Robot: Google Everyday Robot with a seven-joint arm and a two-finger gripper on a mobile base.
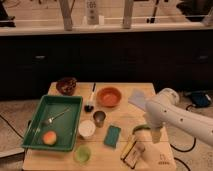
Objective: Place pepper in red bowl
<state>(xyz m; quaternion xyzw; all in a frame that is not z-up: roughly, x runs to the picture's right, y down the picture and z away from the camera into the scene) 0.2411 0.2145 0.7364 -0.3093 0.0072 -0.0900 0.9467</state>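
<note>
Camera view: the pepper (pixel 140 129) is seen lying on the worktop (pixel 125 116), just right of the teal sponge (pixel 112 135) and well nearer than the red bowl (pixel 109 96), which is set toward the far middle. The gripper (pixel 155 136) is held low, just right of the pepper, at the end of a white arm (pixel 172 114) reaching in from the right. Its fingers are spread apart, and nothing is grasped. A white cup (pixel 87 129) is placed left of the sponge, beside a green tray (pixel 44 111).
</note>
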